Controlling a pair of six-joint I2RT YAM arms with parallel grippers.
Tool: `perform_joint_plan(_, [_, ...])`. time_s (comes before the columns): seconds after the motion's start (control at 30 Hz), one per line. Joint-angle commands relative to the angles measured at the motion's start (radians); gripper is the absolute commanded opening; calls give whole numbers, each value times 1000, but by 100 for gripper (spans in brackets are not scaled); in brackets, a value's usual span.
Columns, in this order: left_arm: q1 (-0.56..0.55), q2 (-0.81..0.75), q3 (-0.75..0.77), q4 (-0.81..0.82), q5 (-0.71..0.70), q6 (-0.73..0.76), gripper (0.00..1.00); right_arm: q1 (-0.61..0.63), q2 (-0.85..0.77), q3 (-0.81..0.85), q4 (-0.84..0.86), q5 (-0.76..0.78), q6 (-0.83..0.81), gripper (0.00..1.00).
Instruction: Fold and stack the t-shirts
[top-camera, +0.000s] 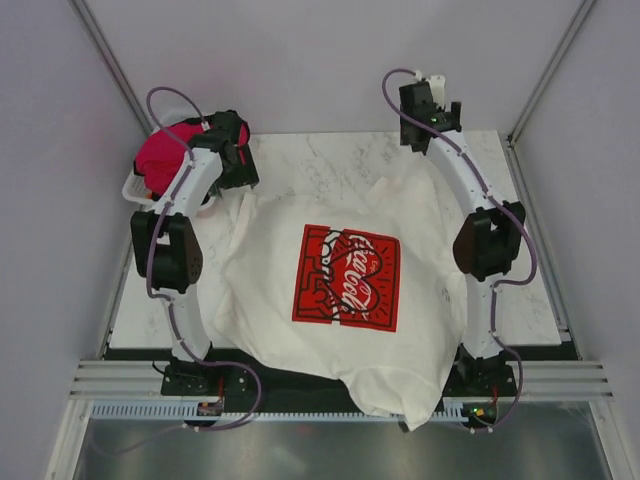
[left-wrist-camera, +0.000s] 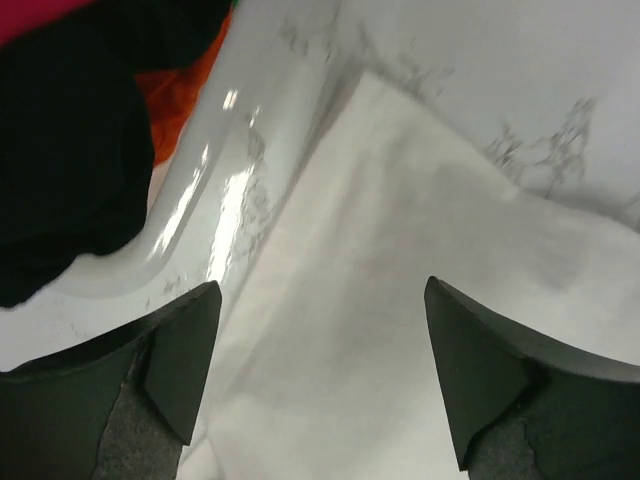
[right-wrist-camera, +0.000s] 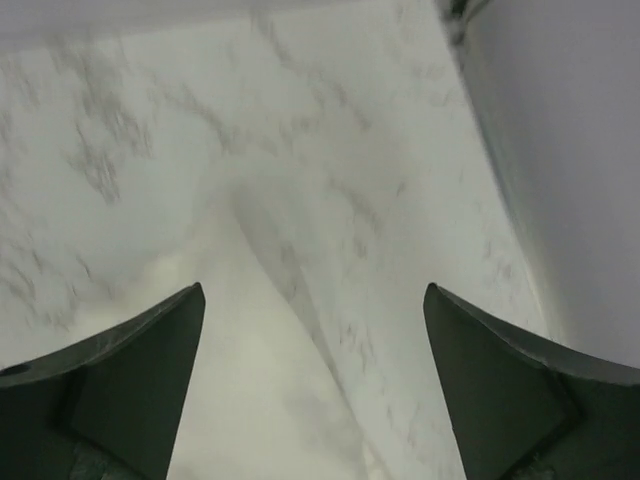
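While I hold both arms out toward the far side, stage: the opening of the first fold, by my judgement; nothing is folded or stacked yet.
White t-shirt (top-camera: 270, 250): spread face up across the middle of the table (top-camera: 340, 155), red logo print (top-camera: 346, 277) uppermost, collar toward the right, one sleeve hanging over the near edge between the arm bases. Some wrinkles remain, and a hem corner reaches toward the basket.
Red-pink t-shirt (top-camera: 165, 150): bunched in the white basket (top-camera: 135, 190) at the far left corner, unfolded.
Black t-shirt (left-wrist-camera: 60, 150): in the same basket, seen in my left wrist view as a dark heap against the glossy rim.
Left pincer (left-wrist-camera: 322, 300): fingers wide apart and holding nothing, poised over white cloth just beside the basket.
Right pincer (right-wrist-camera: 312, 295): fingers likewise apart and empty, above the marble at the far right. A pale cloth edge seems to lie below it, but the view is too blurred for me to be sure.
Done: one shirt laid out, print up.
Left: I judge that the white shirt needs its sleeves and sides folded in and then a fold lengthwise. The two basket shirts then need lifting out, spreading, folding and stacking.
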Motion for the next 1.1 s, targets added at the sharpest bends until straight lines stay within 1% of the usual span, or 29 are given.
perform_joint_plan(0.0, [-12, -161, -53, -20, 25, -49, 90, 19, -294, -289, -30, -151, 129, 98])
perform_joint_plan(0.03, [-12, -215, -85, -17, 20, -66, 91, 16, -347, -390, 13, -178, 145, 98])
perform_joint_plan(0.07, [-12, -246, -156, -15, 17, -74, 91, 12, -392, -537, 46, -203, 196, 98])
perform_joint_plan(0.1, [-13, -278, -199, -9, 2, -83, 90, 7, -460, -598, 54, -252, 217, 98])
perform_joint_plan(0.13, [-16, -359, -243, 3, 0, -97, 90, 4, -490, -653, 58, -283, 241, 98])
perform_joint_plan(0.17, [-19, -394, -339, 20, 2, -102, 89, -8, -516, -756, 60, -310, 293, 98])
perform_joint_plan(0.2, [-24, -434, -389, 51, 11, -105, 88, -16, -562, -808, 74, -402, 313, 98])
perform_joint_plan(0.23, [-29, -468, -437, 72, 15, -109, 88, -22, -582, -860, 93, -451, 324, 98])
perform_joint_plan(0.27, [-32, -523, -527, 91, 20, -111, 88, -42, -596, -957, 138, -494, 335, 98])
perform_joint_plan(0.33, [-39, -563, -607, 137, 37, -123, 87, -59, -615, -1029, 179, -598, 356, 98])
perform_joint_plan(0.37, [-39, -586, -676, 151, 43, -123, 87, -68, -607, -1071, 198, -625, 361, 98])
perform_joint_plan(0.4, [-41, -592, -705, 184, 57, -126, 87, -73, -575, -1079, 195, -640, 360, 98])
perform_joint_plan(0.43, [-41, -594, -730, 203, 69, -128, 86, -79, -555, -1083, 192, -665, 363, 98])
perform_joint_plan(0.5, [-44, -574, -785, 233, 106, -126, 84, -94, -492, -1079, 178, -665, 363, 97])
perform_joint_plan(0.53, [-47, -565, -793, 261, 115, -122, 84, -97, -468, -1070, 157, -638, 376, 97])
perform_joint_plan(0.57, [-55, -550, -794, 269, 123, -119, 84, -109, -410, -1033, 105, -590, 381, 97])
perform_joint_plan(0.7, [-59, -430, -753, 290, 121, -108, 83, -126, -284, -967, 71, -579, 366, 95])
perform_joint_plan(0.73, [-59, -372, -739, 293, 120, -103, 84, -129, -260, -952, 69, -574, 366, 95])
perform_joint_plan(0.8, [-59, -312, -693, 298, 118, -102, 83, -145, -193, -907, 66, -568, 366, 95])
perform_joint_plan(0.83, [-59, -240, -677, 301, 118, -97, 84, -149, -170, -889, 66, -565, 369, 95])
perform_joint_plan(0.93, [-59, -136, -595, 304, 121, -91, 83, -171, -55, -783, 46, -564, 369, 95])
perform_joint_plan(0.97, [-58, -67, -548, 303, 123, -94, 83, -180, 11, -707, 29, -562, 369, 95])
perform_joint_plan(1.0, [-58, -36, -522, 303, 127, -94, 83, -185, 49, -660, 19, -556, 367, 95])
perform_joint_plan(1.03, [-58, 28, -464, 303, 132, -100, 83, -194, 89, -552, -16, -544, 363, 95])
perform_joint_plan(1.07, [-55, 56, -431, 304, 152, -103, 83, -197, 173, -487, -38, -539, 360, 95])
